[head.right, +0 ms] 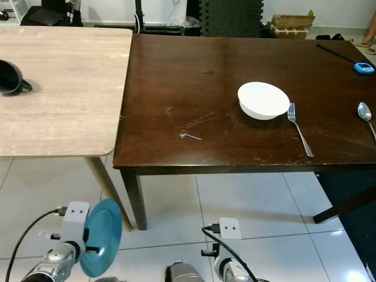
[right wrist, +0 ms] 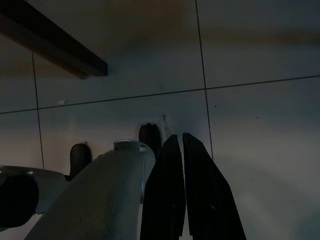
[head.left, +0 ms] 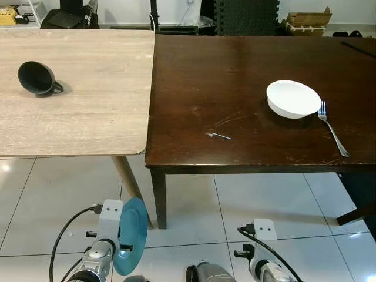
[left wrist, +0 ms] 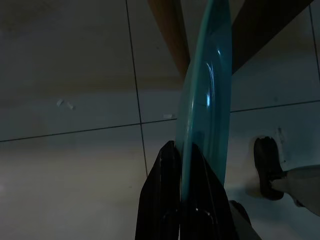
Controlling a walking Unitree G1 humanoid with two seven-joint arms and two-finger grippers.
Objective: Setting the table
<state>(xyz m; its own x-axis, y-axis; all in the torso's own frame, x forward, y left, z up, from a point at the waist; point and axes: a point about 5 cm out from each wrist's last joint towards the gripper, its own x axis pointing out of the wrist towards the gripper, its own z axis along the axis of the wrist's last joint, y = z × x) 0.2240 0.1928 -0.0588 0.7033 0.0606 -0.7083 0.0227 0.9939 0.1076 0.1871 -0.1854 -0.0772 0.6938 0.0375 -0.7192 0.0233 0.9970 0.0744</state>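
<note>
My left gripper is shut on the rim of a teal plate, held on edge low beside my body, above the floor in front of the tables. On the dark wooden table a white bowl stands at the right with a fork just right of it and a spoon further right. A black mug lies on its side on the light wooden table. My right gripper hangs low over the tiles, shut with nothing in it.
A small metal piece lies near the dark table's front edge. A blue object and a thin black stick sit at its far right corner. Table legs stand ahead on the white tiled floor. Boxes and clutter line the far wall.
</note>
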